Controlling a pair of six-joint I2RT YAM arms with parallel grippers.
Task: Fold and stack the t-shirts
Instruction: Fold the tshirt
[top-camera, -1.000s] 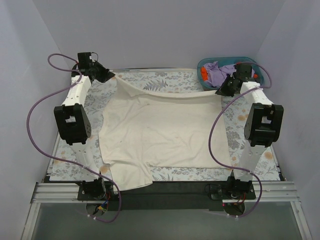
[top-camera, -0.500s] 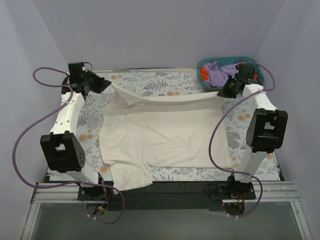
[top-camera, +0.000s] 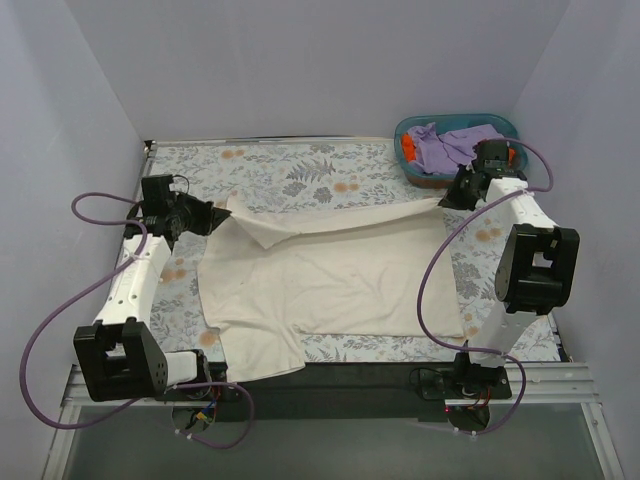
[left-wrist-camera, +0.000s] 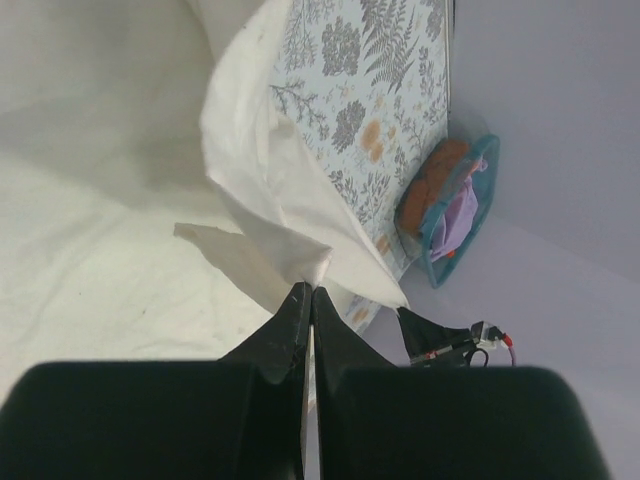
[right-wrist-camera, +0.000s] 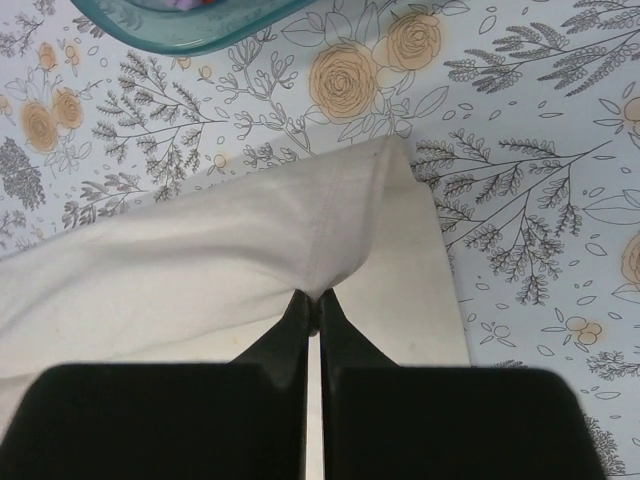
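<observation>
We hold the cream t-shirt (top-camera: 330, 280) by its basket-side edge, left gripper (top-camera: 222, 216) and right gripper (top-camera: 441, 203) both pinching it. Folding is barely begun, and the lavender shirt (top-camera: 450, 146) and orange shirt (top-camera: 407, 149) lie in the basket (top-camera: 455, 119).

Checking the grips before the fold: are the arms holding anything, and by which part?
Both hold the cream t-shirt: the left jaws pinch its far-left corner, the right jaws its far-right corner, with that far edge lifted.

A lab test booth, that was: blank lilac walls (top-camera: 300, 60) boxed in a table (top-camera: 300, 165) on a bare metal frame (top-camera: 555, 380).
</observation>
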